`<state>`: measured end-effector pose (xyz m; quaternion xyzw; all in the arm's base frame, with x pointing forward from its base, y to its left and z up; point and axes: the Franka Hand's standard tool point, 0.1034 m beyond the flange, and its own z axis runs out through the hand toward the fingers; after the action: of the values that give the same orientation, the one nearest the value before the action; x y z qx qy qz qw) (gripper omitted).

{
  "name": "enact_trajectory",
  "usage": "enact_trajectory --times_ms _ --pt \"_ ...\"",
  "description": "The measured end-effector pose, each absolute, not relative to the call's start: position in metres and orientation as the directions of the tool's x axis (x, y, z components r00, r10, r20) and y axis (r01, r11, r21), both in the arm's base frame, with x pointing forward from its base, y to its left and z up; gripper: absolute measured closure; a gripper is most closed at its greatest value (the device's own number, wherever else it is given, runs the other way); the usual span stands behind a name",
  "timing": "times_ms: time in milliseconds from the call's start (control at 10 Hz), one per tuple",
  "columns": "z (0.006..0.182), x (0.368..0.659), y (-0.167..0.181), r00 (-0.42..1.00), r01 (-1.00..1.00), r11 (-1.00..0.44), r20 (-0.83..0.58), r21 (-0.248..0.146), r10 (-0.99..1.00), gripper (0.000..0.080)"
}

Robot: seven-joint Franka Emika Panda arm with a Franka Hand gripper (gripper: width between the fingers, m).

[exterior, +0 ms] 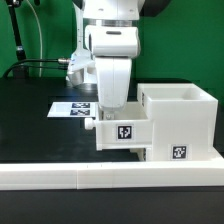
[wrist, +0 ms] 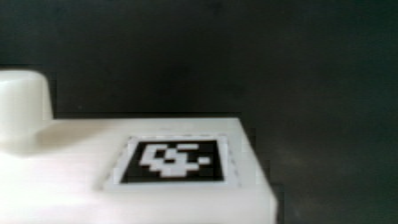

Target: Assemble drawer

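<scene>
The hand [exterior: 113, 112], grip unreadable, stood over the knobbed white plastic tray [exterior: 124, 133] near the bench's [exterior: 40, 110] front edge; pushing squarely into the tall white casing [exterior: 180, 120] seemed best.

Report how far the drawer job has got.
Done: the lower tray looks fully seated. In hand: a tray sits at the casing, sticking out, with the gripper down on it; grip hidden. Left: push it home. A second tray is in view.

pincer [exterior: 113, 108] tips hidden behind tray [exterior: 124, 132], grip unclear. Marker board [exterior: 72, 108] partly blocked by arm. Wrist view blurred; tray cut off at frame edge.
</scene>
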<state>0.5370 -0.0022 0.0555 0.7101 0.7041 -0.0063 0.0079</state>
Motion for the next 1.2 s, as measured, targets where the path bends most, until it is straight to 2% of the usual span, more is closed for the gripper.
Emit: enact_trajectory --times_ms 800,1000,1200 --pt "0.0517 0.5358 -0.0019 -0.01 1.0 0.01 -0.026 0.0 1.0 0.0755" --pt "0.0535 0.5364 -0.0018 0.003 1.0 -0.002 -0.021 0.022 1.0 0.0755" --pt "0.0521 0.5352 -0.0022 0.003 1.0 -0.003 -0.021 0.017 1.0 0.0755"
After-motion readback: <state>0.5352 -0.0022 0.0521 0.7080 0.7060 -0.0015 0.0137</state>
